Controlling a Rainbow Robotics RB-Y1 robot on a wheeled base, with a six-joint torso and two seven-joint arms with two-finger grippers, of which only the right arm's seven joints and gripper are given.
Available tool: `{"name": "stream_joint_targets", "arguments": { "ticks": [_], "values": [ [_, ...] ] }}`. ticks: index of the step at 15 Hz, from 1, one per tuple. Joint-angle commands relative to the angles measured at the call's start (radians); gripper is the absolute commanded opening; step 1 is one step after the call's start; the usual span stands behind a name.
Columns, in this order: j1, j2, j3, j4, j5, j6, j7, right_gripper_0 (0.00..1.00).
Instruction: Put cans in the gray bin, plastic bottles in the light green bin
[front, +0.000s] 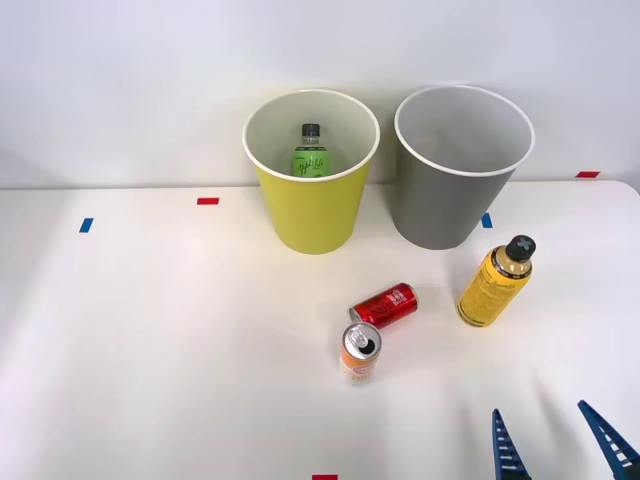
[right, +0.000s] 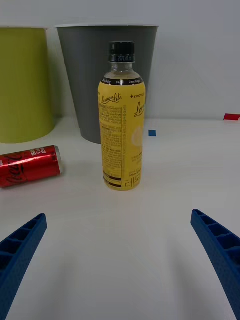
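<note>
Standing upright before the gray bin (front: 462, 165), the yellow bottle (right: 122, 122) faces the right gripper (right: 120, 260). Its fingers are spread apart, holding nothing.

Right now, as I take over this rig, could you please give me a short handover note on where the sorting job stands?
Right gripper: open, holding nothing, low over the table, lined up with the yellow bottle.
Done: the green bottle is inside the light green bin.
Still on the table: the yellow bottle, upright in front of the gray bin; the red can, lying on its side; the orange-and-white can, upright beside it.
Left: yellow bottle into the light green bin, both cans into the gray bin.
</note>
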Motion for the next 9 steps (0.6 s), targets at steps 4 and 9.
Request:
{"name": "stream_joint_targets", "arguments": {
  "ticks": [4, 9],
  "values": [
    [0.008, -0.024, 0.018, 0.0, -0.005, 0.003, -0.022, 1.0],
    [0.005, -0.01, 0.017, 0.0, -0.005, 0.003, -0.024, 1.0]
  ]
}}
